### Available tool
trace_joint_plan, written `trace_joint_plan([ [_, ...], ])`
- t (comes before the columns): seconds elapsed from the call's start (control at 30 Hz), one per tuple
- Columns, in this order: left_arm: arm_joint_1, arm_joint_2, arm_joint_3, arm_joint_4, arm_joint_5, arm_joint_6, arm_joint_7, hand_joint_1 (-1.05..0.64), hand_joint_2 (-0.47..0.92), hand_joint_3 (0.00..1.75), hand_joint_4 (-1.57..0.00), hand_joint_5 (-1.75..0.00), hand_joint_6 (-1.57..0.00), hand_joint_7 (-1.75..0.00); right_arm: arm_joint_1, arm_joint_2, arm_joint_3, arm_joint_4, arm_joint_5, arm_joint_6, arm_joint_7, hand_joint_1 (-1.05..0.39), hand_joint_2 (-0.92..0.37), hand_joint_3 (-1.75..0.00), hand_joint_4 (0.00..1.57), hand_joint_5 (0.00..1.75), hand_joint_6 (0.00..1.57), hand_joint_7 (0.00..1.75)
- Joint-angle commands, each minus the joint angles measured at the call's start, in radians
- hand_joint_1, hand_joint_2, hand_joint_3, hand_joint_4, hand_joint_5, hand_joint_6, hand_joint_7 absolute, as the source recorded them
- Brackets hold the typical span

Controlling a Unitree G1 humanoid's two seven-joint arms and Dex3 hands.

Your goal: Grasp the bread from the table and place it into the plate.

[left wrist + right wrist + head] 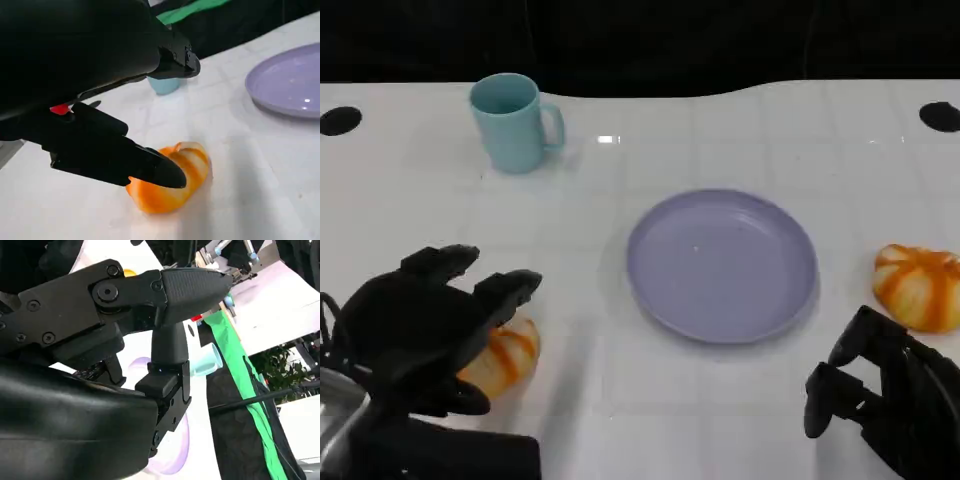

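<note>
An orange-and-white striped bread (508,358) lies on the white table at the lower left. My left hand (420,330) hovers over it with fingers spread. In the left wrist view the thumb (150,167) hovers over the bread (172,187), while the other fingers (170,57) stay above it and apart. The lilac plate (720,265) sits empty at the table's middle. A second striped bread (920,285) lies right of the plate. My right hand (885,400) hovers at the lower right, fingers loosely bent and holding nothing.
A teal mug (515,120) stands at the back left, well away from the plate. Two black holes (338,120) mark the table's far corners. The table's far edge meets a dark backdrop.
</note>
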Motion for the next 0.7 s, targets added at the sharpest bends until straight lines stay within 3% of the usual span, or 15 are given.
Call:
trace_joint_plan([
  [0.03,-0.041,0.017,-0.029,0.060,0.002,0.011,-0.022,-0.54,0.88,0.00,-0.04,-0.06,-0.16,0.00,0.001,-0.006,-0.008,-0.005,0.003,0.000,-0.009,-0.59,-0.92,-0.32,0.74,1.75,0.61,1.58],
  [0.7,-0.274,-0.043,-0.220,0.617,0.002,-0.017,0.176,-0.56,0.91,0.00,-0.14,-0.06,-0.14,-0.01,0.001,-0.010,-0.011,-0.001,0.008,-0.009,0.011,-0.58,-0.92,-0.35,0.74,1.75,0.61,1.59],
])
